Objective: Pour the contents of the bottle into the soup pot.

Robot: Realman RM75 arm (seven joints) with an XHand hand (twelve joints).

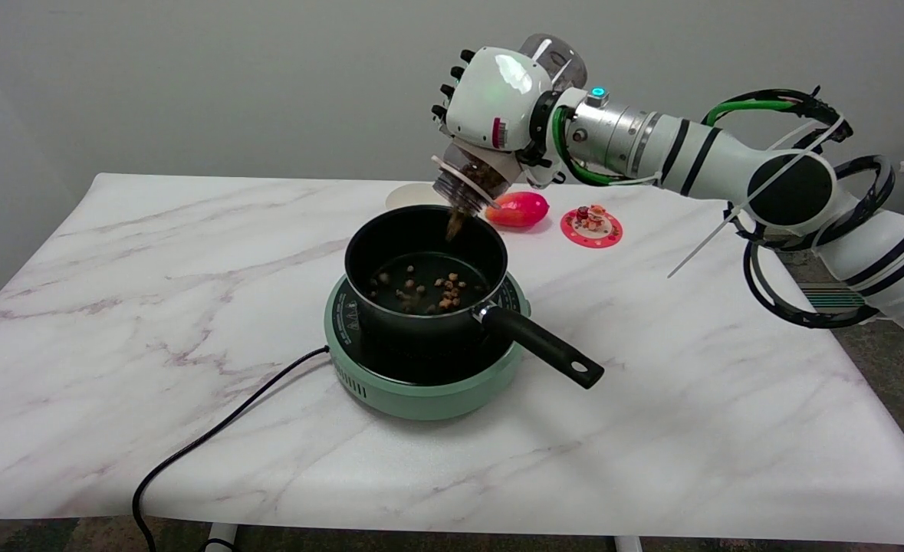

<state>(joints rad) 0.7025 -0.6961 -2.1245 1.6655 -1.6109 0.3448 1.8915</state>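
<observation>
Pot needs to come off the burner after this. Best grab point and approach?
Grip the pot by its black handle, from above at the right-front. It sticks out past the burner with bare table around it; the body is wide and round.

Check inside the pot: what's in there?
Small brown pieces lie scattered on the pot floor, more falling in a stream from the bottle tilted in the right hand. The near wall hides the nearest strip of floor.
</observation>
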